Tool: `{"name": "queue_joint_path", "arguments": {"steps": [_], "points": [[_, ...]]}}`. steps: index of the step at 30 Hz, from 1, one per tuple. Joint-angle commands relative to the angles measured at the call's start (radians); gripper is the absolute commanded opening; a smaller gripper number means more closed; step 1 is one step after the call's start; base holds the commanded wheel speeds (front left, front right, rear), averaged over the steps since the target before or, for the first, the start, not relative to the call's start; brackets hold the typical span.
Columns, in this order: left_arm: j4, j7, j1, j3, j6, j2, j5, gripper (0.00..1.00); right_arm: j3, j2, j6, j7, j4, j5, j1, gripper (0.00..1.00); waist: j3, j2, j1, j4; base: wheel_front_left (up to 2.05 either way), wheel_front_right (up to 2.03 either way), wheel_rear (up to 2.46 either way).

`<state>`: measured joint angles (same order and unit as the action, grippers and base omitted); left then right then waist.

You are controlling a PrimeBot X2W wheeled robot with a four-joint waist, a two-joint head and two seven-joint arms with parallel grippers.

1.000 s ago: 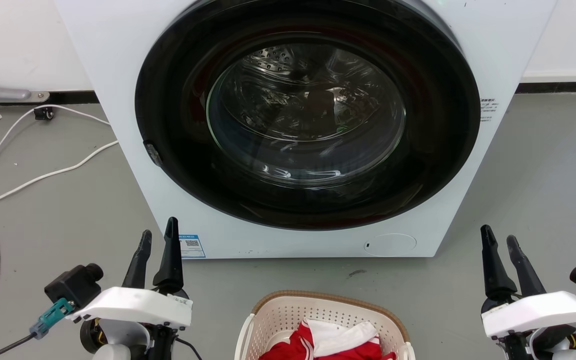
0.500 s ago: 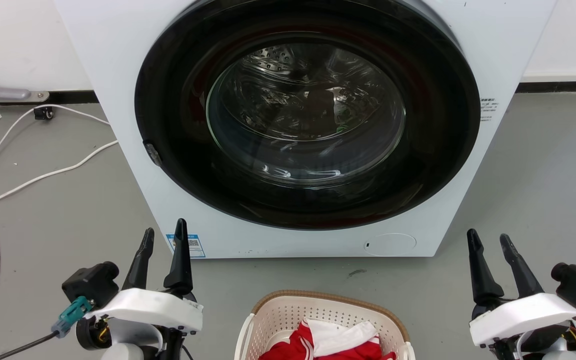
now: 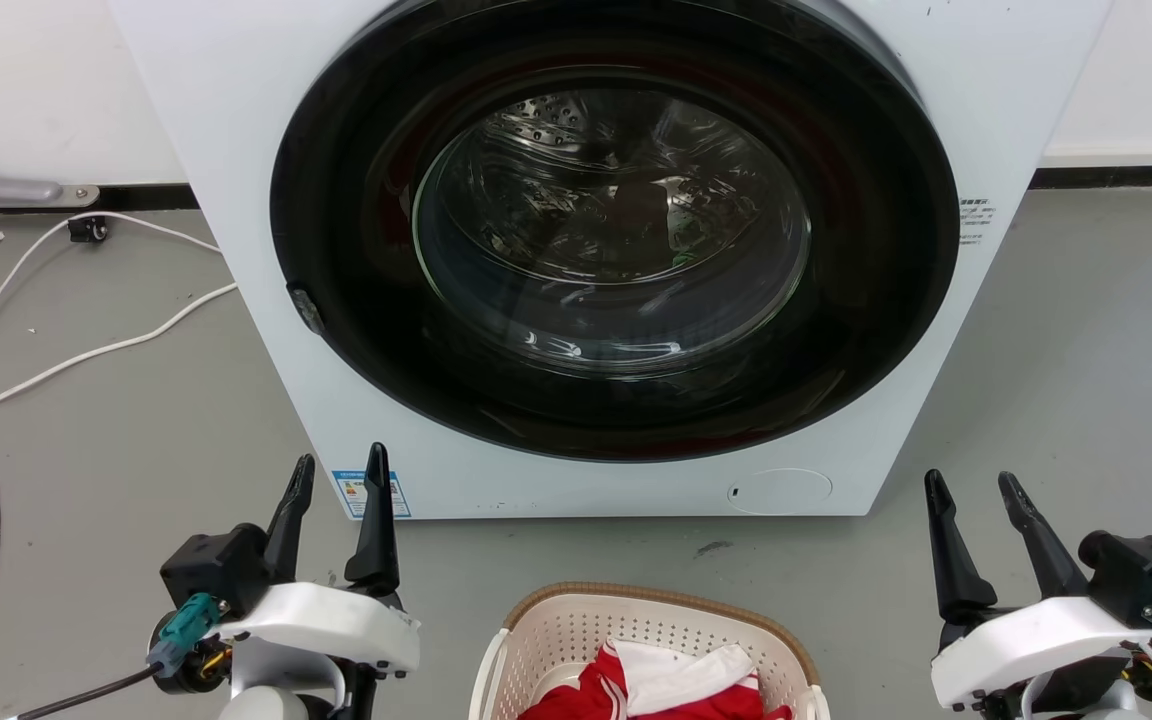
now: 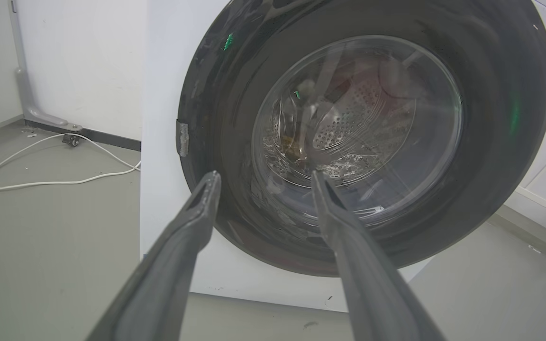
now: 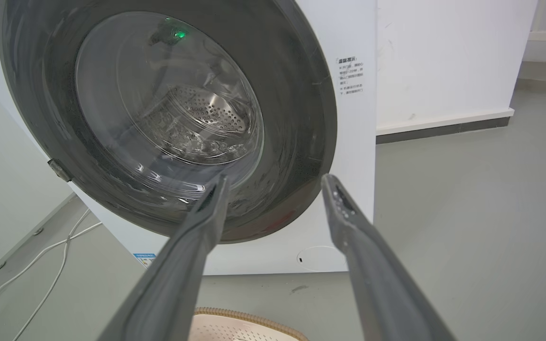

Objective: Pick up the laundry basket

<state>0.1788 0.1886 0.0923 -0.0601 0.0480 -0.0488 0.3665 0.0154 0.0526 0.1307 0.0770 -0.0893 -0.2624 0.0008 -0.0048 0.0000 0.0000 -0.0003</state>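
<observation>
Between the two grippers, and nearer the robot than their fingertips: the laundry basket (image 3: 576, 635), cream and perforated under a brown rim, on the grey floor (image 3: 116, 470) with red and white cloth (image 3: 656, 680) inside. Stands apart from both, touched by neither.

To its left, the left gripper (image 3: 341, 457) — fingers spread, pointing ahead at the washing machine (image 3: 236, 150), holding nothing. Has slid inward toward the basket since a second ago and dropped a little lower in the head view; finger gap the same as then. Along those fingers in the left wrist view, bare air between them and the dark round door (image 4: 216, 118) beyond.

To its right, the right gripper (image 3: 970, 478), likewise spread and empty. Has also come inward and lower over the same second, again with an unchanged gap. Below and between its fingers in the right wrist view, a sliver of the basket's rim at the bottom edge; ahead of them, the door and lower front panel.

Off the left gripper's outer side, a white cable (image 3: 86, 350) on the floor. Basket, machine and cable unmoved.
</observation>
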Motion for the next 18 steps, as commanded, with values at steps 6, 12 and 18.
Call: {"name": "queue_joint_path", "arguments": {"steps": [6, 12, 18], "points": [[0.009, 0.02, 0.017, -0.006, -0.011, -0.002, -0.071, 1.0, 0.003, -0.002, 0.0, 0.0, 0.014, 0.073, 0.009, 1.0, -0.003, 0.0, 0.0, -0.001, 0.0, 0.0, 0.0], [0.024, 0.032, 0.018, -0.011, -0.015, -0.002, -0.121, 1.0, 0.007, -0.003, 0.0, 0.001, 0.017, 0.124, 0.016, 1.0, -0.004, 0.0, 0.0, -0.001, 0.0, 0.0, 0.0], [0.03, 0.045, 0.018, -0.015, -0.021, -0.002, -0.17, 1.0, 0.007, -0.003, 0.0, 0.004, 0.021, 0.176, 0.019, 1.0, -0.003, 0.0, 0.0, 0.0, 0.0, 0.0, 0.0]]}}
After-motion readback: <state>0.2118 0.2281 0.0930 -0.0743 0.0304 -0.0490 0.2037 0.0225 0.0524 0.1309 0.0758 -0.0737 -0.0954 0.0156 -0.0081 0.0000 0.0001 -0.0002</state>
